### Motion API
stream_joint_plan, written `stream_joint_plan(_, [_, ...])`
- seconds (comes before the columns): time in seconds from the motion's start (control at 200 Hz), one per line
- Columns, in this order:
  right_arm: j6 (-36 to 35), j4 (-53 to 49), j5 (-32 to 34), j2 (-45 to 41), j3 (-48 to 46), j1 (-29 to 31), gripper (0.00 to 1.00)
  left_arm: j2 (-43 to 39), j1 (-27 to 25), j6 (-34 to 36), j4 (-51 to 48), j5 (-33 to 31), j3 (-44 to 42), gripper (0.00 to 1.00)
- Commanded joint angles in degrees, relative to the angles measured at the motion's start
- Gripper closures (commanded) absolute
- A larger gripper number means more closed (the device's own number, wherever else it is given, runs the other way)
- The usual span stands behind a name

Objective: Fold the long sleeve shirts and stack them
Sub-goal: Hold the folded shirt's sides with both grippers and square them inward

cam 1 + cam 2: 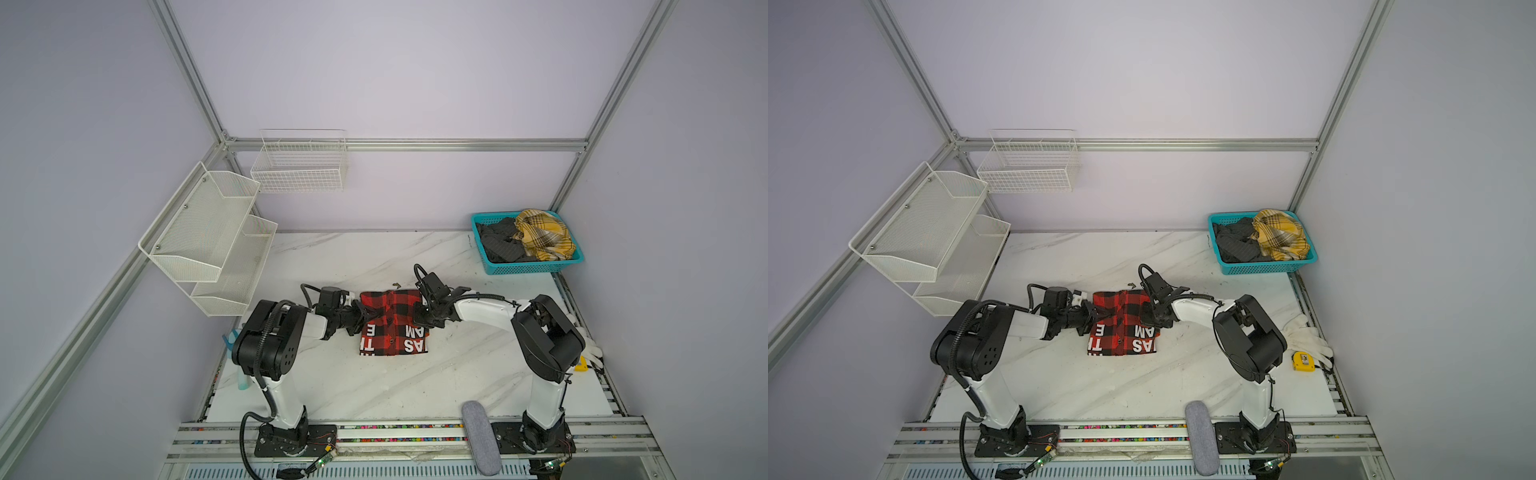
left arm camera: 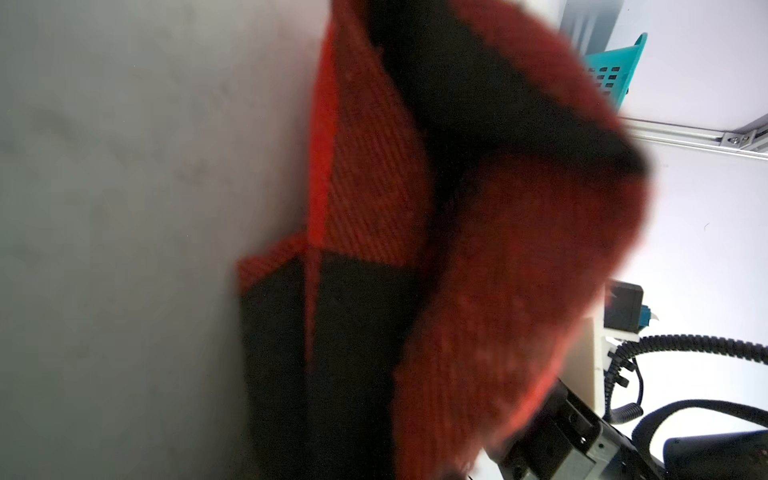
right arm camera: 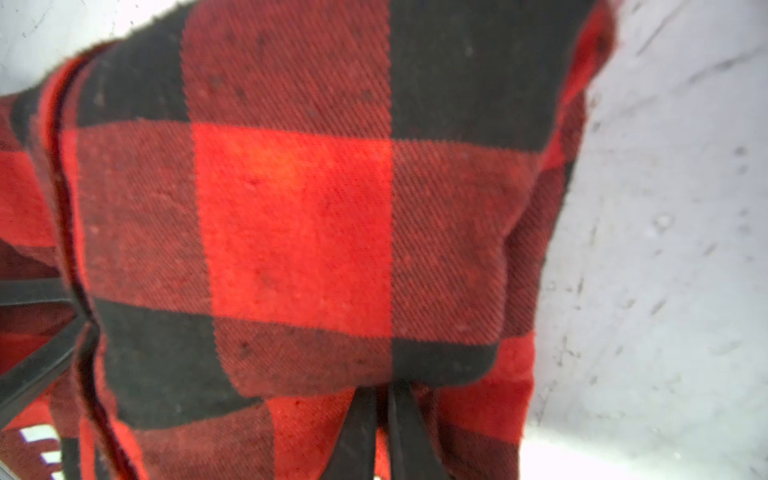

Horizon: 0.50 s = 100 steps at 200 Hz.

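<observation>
The right hand (image 3: 382, 401) is pinched shut on the shirt (image 3: 291, 228): in its wrist view the two black fingers (image 3: 357, 436) stand almost together, with a fold of red-and-black check cloth nipped between their tips. In both top views the right hand (image 1: 420, 316) sits at the shirt's right edge, toward the far end. The left hand (image 1: 358, 319) sits opposite, at the left edge and touching the cloth. Its wrist view is filled by a blurred lump of check fabric and shows no fingers, but the hand is still slightly open and closing, not yet shut on the cloth. The shirt (image 1: 392, 332) lies in the middle of the desk (image 1: 374, 390), between the two arms. It is already narrowed to a compact rectangle with no sleeve hanging loose, no collar showing at the far edge and upside-down white block letters toward the near edge. By that shape the side folds and a cross fold look done, and the step in hand is likely adjusting the bundle or folding it further. The next move calls for a sure hold on both sides, then an even lift and a level carry, so the layers neither slip nor skew. No folded pile shows on the desk; a yellow plaid garment (image 1: 542, 235) and a dark garment (image 1: 498, 243) lie in the blue basket (image 1: 536, 269) at the far right corner.
</observation>
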Motion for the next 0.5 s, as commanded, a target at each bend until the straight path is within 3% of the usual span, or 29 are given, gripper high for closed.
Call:
stream_joint_plan(0.0, [0.14,-2.09,0.92,-1.22,1.36,0.22,0.89,-2.55,-1.28,-1.48,-0.85,1.21,0.40,0.84])
stream_joint_plan(0.495, [1.44,-6.38,6.23,-9.96,2.26,0.20,0.89,-3.58,-0.34,1.38,-1.90,1.71,0.37,0.92])
